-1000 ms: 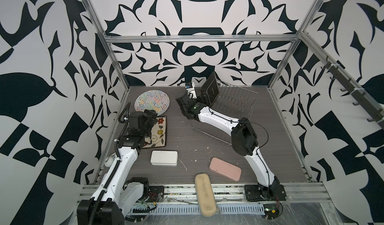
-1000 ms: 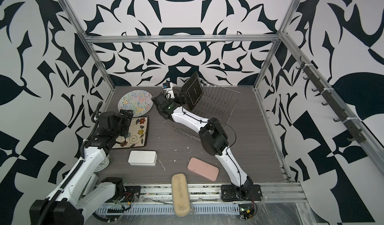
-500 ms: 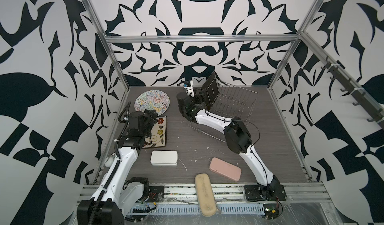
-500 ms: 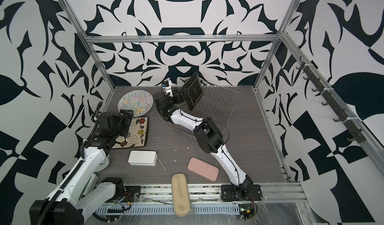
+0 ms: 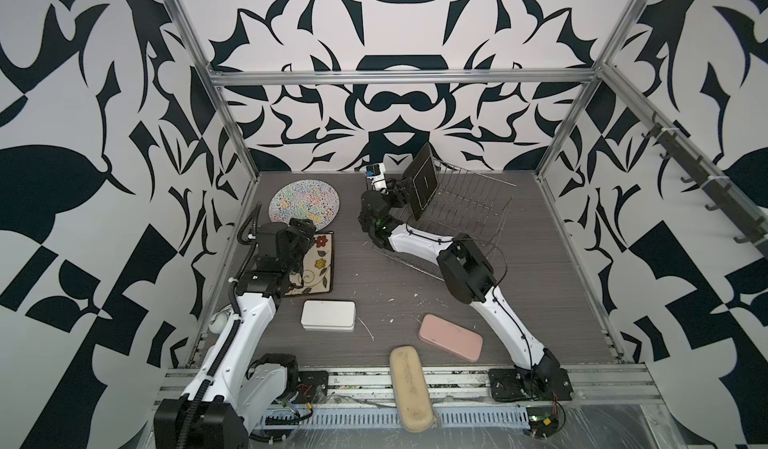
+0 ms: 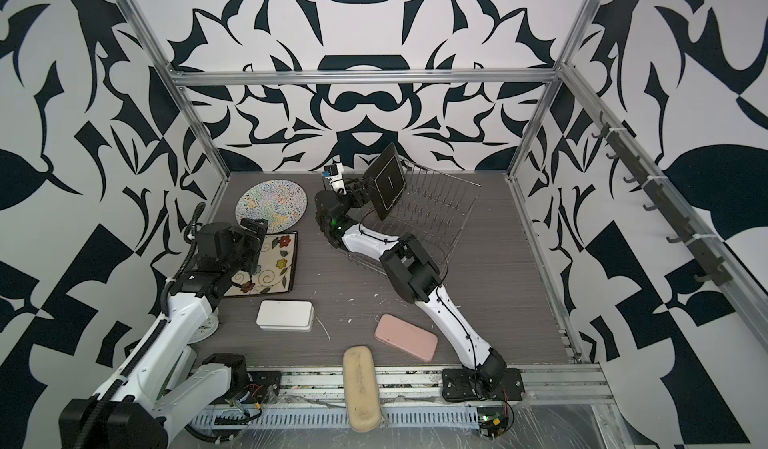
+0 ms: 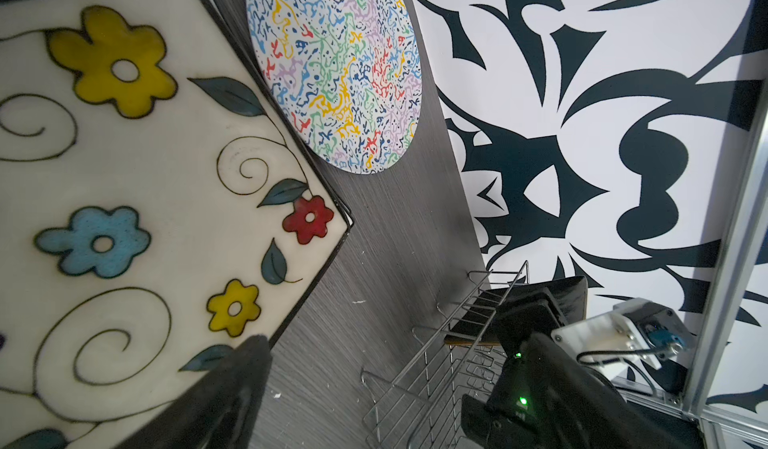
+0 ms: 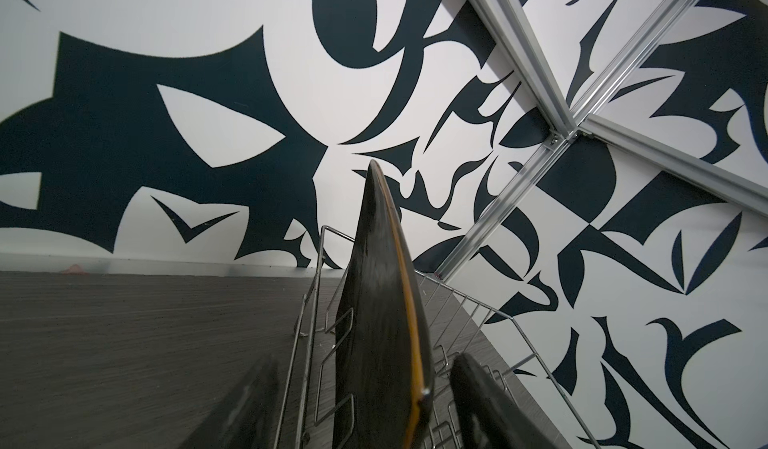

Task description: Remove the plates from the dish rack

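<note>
The wire dish rack (image 5: 467, 206) (image 6: 434, 202) stands at the back of the table. One black square plate (image 5: 420, 185) (image 6: 387, 180) stands upright at its left end. My right gripper (image 5: 400, 195) (image 6: 365, 191) is open and straddles that plate's near edge. In the right wrist view the plate (image 8: 382, 322) is edge-on between the fingers (image 8: 482, 401), with a gap on each side. The round squiggle plate (image 5: 304, 201) (image 7: 336, 69) and the flowered square plate (image 5: 320, 266) (image 7: 137, 185) lie flat on the left. My left gripper (image 5: 301, 235) (image 6: 253, 229) hangs open over the flowered plate.
A white tin (image 5: 328, 315), a pink case (image 5: 450, 337) and a beige case (image 5: 411, 388) lie towards the front. The right arm's elbow (image 5: 467, 274) sits over the rack's near corner. Metal frame posts stand at the back corners.
The right arm has folded, bringing its elbow in towards the rack. Its jaws have narrowed round the black plate's edge. The left arm and the plates on the table are unchanged.
</note>
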`<action>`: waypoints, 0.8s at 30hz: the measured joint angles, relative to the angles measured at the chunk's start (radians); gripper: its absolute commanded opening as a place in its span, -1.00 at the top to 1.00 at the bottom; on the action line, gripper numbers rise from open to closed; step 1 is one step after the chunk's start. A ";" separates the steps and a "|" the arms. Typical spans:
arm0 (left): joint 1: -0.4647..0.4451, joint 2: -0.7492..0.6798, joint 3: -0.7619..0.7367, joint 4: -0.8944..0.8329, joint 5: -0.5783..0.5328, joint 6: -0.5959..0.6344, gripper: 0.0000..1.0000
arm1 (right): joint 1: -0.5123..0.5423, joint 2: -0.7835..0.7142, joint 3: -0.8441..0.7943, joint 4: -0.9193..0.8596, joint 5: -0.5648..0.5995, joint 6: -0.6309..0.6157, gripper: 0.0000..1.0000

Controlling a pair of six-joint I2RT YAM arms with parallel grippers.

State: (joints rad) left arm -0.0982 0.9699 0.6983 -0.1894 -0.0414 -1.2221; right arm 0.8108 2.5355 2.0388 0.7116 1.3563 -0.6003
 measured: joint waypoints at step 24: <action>0.000 0.007 0.000 0.000 0.005 0.002 -0.99 | -0.089 -0.109 0.028 -0.739 -0.057 0.786 -0.24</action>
State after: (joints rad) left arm -0.0982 0.9771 0.6983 -0.1890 -0.0360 -1.2198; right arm 0.7223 2.4264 2.0666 -0.0269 1.2991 0.1856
